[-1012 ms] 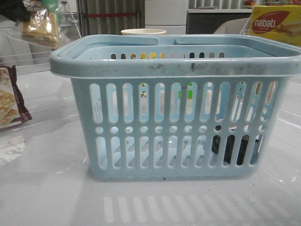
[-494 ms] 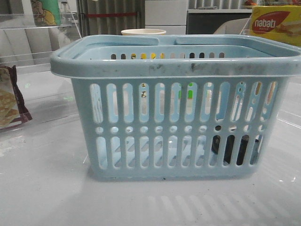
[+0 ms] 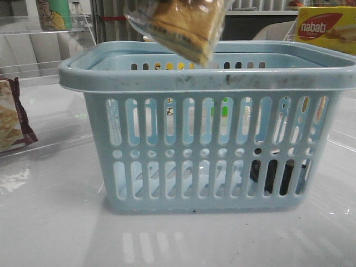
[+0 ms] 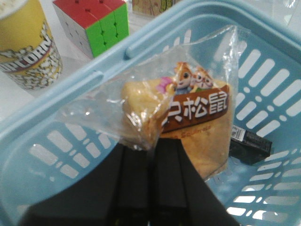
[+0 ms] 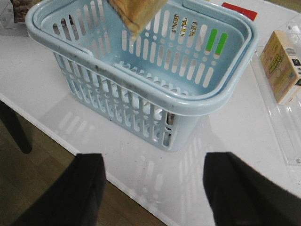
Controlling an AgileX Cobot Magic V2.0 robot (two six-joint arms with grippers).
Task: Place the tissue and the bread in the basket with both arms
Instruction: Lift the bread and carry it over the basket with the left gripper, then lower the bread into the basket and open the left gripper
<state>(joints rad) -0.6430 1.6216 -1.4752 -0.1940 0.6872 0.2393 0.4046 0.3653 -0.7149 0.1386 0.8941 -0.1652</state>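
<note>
The tan-yellow bread in its clear plastic wrapper with a dark brown label strip (image 4: 181,110) hangs in the air above the open top of the large light-blue slotted plastic basket (image 3: 208,83); in the front view its lower edge dips below the far rim, almost to the near rim. The left gripper (image 4: 151,153) holds it from below in the left wrist view: the two black fingers (image 4: 129,183) are pressed together with a pinch of wrapper and the bread's lower edge clamped between their tips, the rest of the packet spreading beyond them over the basket's interior. On the basket floor, towards one corner, lies the small black block-shaped tissue pack (image 4: 250,143), apart from the bread and visible through the front slots as a dark shape.

The right gripper (image 5: 153,188) hovers well clear of the basket, over the table's near edge, its fingers spread wide with nothing between them.

The basket stands on the glossy white table (image 3: 55,222), around its middle. Beyond its far side sit a yellow printed paper cup (image 4: 26,47) and a colourful puzzle cube (image 4: 94,23).
</note>
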